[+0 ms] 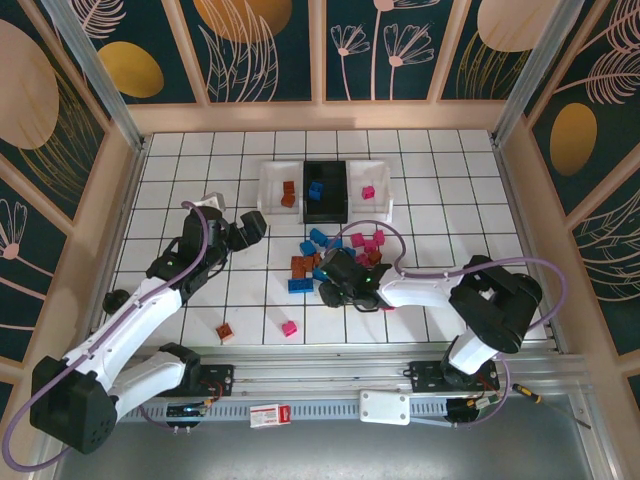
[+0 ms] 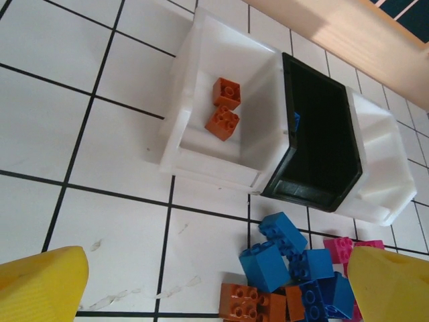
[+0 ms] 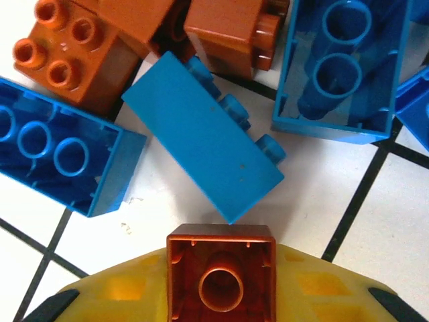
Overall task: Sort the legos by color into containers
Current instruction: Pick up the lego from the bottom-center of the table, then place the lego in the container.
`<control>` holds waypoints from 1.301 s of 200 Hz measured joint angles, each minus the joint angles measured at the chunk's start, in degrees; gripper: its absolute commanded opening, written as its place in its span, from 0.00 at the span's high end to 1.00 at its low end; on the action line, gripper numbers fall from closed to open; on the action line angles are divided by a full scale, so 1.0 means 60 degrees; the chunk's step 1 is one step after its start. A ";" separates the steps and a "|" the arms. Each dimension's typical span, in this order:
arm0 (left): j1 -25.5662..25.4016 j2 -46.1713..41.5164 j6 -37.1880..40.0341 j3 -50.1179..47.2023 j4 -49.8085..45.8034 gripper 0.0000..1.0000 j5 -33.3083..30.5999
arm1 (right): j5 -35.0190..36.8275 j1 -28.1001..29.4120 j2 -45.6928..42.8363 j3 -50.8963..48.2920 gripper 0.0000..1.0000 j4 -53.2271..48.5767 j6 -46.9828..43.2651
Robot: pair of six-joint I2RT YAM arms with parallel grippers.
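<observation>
Right, my right tool (image 3: 221, 285) seems clamped on an orange-brown lego (image 3: 221, 258) over the pile (image 1: 308, 262). Its white container (image 1: 270, 180) lies beyond, far-left, nearer my left tool (image 1: 247, 229), fingers wide apart.

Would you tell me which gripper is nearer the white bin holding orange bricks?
Left. The left gripper is close by the white bin; the right gripper is farther, at the brick pile.
</observation>
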 measured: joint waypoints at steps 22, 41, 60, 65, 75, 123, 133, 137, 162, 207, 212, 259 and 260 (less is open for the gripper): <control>0.0000 -0.0102 0.0000 -0.0098 -0.0138 0.01 -0.0215 | -0.0226 -0.0004 -0.0623 0.0226 0.69 -0.0302 -0.0219; 0.0000 -0.0193 0.0000 -0.0270 -0.0244 0.01 -0.0404 | -0.0404 -0.0066 -0.0900 0.1118 0.69 -0.0481 -0.0477; 0.0000 -0.0197 -0.0004 -0.0444 -0.0357 0.01 -0.0492 | -0.0579 -0.0270 -0.0674 0.2601 0.69 -0.0423 -0.0794; 0.0000 -0.0200 -0.0004 -0.0481 -0.0397 0.01 -0.0495 | -0.0616 -0.0350 -0.0499 0.2991 0.69 -0.0361 -0.0852; 0.0000 -0.0215 -0.0025 -0.0550 -0.0499 0.01 -0.0495 | -0.0652 -0.0576 0.0000 0.3938 0.69 -0.0146 -0.0925; 0.0000 -0.0841 -0.0244 -0.1067 -0.0583 0.01 -0.0565 | -0.0692 -0.1672 0.3537 0.7763 0.68 0.0193 -0.0962; 0.0000 -0.0958 -0.0310 -0.1224 -0.0572 0.01 -0.0605 | -0.0678 -0.1810 0.4255 0.8437 0.68 0.0095 -0.0962; 0.0000 -0.0976 -0.0339 -0.1275 -0.0576 0.01 -0.0612 | -0.0688 -0.1851 0.4524 0.8677 0.67 0.0069 -0.0958; 0.0000 -0.0994 -0.0452 -0.1435 -0.0576 0.01 -0.0637 | -0.0681 -0.1967 0.5880 1.0032 0.63 -0.0291 -0.0878; 0.0000 -0.0994 -0.0572 -0.1508 -0.0568 0.01 -0.0634 | -0.0667 -0.2033 0.6914 1.1275 0.34 -0.0630 -0.0576; 0.0000 -0.0998 -0.0576 -0.1508 -0.0565 0.01 -0.0634 | -0.0656 -0.2040 0.6951 1.1347 0.32 -0.0641 -0.0503; 0.0000 -0.1147 -0.0576 -0.1501 -0.0645 0.01 -0.0681 | -0.0685 -0.2047 0.6896 1.1315 0.28 -0.0503 -0.0415; 0.0000 -0.1155 -0.0576 -0.1501 -0.0648 0.01 -0.0681 | -0.0688 -0.2047 0.6885 1.1289 0.28 -0.0484 -0.0415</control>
